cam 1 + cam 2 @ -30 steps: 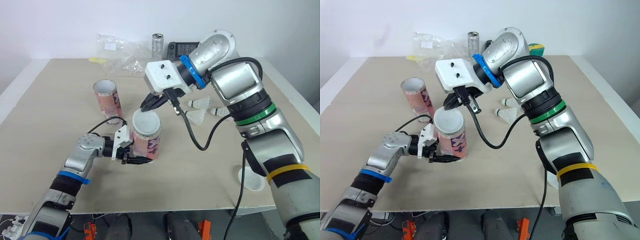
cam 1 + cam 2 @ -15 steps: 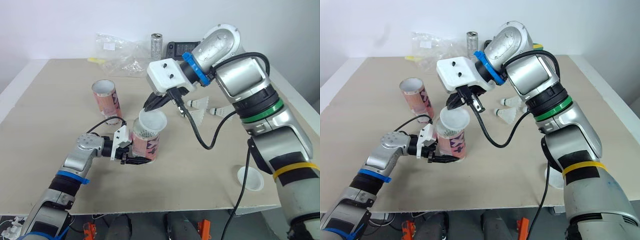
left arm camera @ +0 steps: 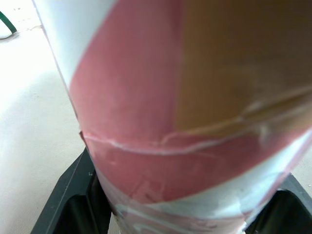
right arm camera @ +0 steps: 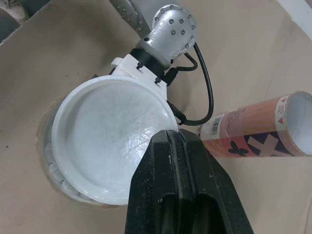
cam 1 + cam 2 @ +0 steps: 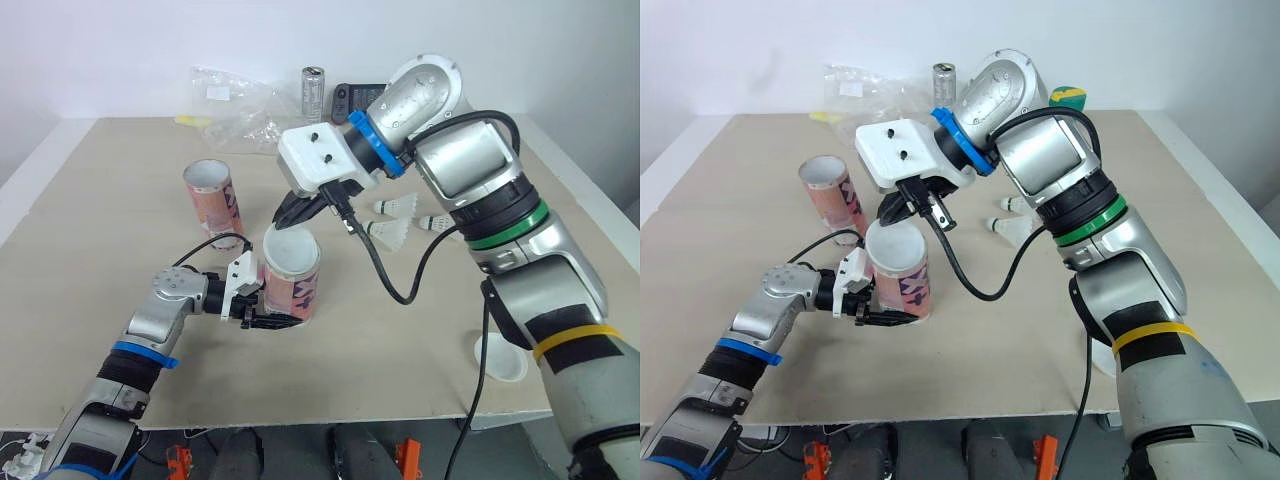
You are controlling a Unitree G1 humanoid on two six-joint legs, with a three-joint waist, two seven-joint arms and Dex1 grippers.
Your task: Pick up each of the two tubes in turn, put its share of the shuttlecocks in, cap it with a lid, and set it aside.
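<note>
At surface point(image 5: 400, 330) centre: tube point(image 5: 292, 282), base clamped in left gripper point(image 5: 262, 312) to steady it; lid point(image 4: 109, 141) over its mouth, rim pinched by right gripper point(image 5: 290, 215) for seating; second tube point(image 5: 213, 200) at 10 o'clock, uncapped; shuttlecocks point(image 5: 392, 232) at 2 o'clock

Lab: bare test table point(image 5: 400, 340), white wall point(image 5: 120, 50)

A pink-and-white tube point(image 5: 291, 285) stands upright mid-table, with a white lid point(image 5: 291, 250) resting on its mouth. A second tube point(image 5: 213, 205) stands open at its ten o'clock. Three shuttlecocks point(image 5: 392, 232) lie at two o'clock, and a spare lid point(image 5: 500, 357) at four.
</note>
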